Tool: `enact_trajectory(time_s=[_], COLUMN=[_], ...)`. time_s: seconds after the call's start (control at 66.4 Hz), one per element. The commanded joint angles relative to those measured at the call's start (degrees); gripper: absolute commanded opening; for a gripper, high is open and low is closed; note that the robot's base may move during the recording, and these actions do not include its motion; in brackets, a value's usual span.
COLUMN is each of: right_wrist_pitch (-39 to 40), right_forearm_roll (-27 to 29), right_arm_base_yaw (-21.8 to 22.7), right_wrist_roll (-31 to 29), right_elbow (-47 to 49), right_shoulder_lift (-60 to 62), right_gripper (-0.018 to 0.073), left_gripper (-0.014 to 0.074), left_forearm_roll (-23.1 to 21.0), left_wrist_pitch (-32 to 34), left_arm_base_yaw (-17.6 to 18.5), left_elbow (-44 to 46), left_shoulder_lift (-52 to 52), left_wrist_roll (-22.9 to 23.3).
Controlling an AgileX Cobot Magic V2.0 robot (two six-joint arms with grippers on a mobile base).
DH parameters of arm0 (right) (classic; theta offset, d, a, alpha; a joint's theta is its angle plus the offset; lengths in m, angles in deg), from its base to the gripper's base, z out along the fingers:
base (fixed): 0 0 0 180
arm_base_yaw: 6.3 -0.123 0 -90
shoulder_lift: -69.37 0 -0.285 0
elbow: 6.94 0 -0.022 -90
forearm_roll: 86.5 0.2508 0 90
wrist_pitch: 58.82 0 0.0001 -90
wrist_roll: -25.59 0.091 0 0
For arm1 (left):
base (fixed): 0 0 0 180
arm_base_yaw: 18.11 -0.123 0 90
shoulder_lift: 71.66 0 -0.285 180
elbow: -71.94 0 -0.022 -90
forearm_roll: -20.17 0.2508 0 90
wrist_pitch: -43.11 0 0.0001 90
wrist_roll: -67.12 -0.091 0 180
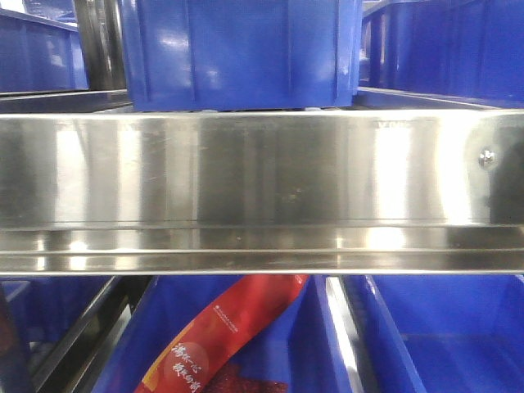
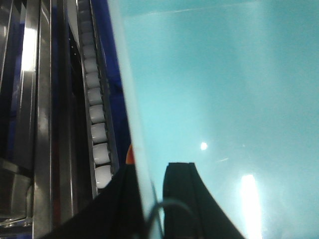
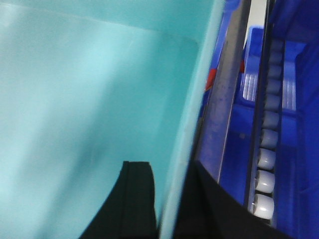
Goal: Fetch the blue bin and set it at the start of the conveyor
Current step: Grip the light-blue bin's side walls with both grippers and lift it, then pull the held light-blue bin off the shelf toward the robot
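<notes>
The blue bin [image 2: 219,94], a smooth turquoise tub, fills most of the left wrist view. My left gripper [image 2: 152,172] is shut on its left wall, one black finger inside the tub and one outside the pale rim. In the right wrist view the same blue bin [image 3: 84,94] takes up the left side. There my right gripper [image 3: 169,172] is shut on its right wall, again one finger on each side of the rim. The conveyor start is out of view. Neither gripper nor the turquoise tub shows in the front view.
A shiny steel shelf rail [image 1: 262,188] spans the front view, with dark blue ribbed bins [image 1: 237,53] above and below it. A red packet [image 1: 225,340] lies in a lower bin. White roller tracks [image 2: 97,119] [image 3: 266,154] and steel posts run close beside each wrist.
</notes>
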Motion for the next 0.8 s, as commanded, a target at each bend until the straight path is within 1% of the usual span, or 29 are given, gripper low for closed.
enact_trajectory(time_s=[0.0, 0.166, 0.572, 0.753, 0.783], right_wrist_pitch=[1.3, 1.3, 1.3, 4.5, 5.0], right_forearm_roll=[0.2, -1.0, -1.0, -1.0, -1.0], right_arm_base_yaw=[-1.0, -1.1, -1.1, -1.1, -1.1], right_wrist_roll=[-1.5, -1.5, -1.5, -1.5, -1.5], right_elbow=[0.4, 0.4, 0.4, 0.4, 0.4], right_shoulder_lift=[1.9, 2.3, 2.3, 2.3, 2.3], right_gripper=[-0.0153, -0.0153, -0.0153, -0.0153, -0.0153], left_gripper=[-0.0111, -0.0111, -0.0111, -0.0111, -0.0111], left_forearm_roll=[-1.5, -0.8, -0.8, -0.8, -0.8], left_wrist_pitch=[1.9, 1.9, 1.9, 1.9, 2.8], left_arm_base_yaw=[1.0, 1.0, 1.0, 1.0, 1.0], left_elbow=[0.3, 0.3, 0.3, 0.3, 0.3], left_shoulder_lift=[-1.5, -1.4, -1.4, -1.4, -1.4], left_wrist_roll=[-0.7, -0.7, -0.7, -0.7, -0.7])
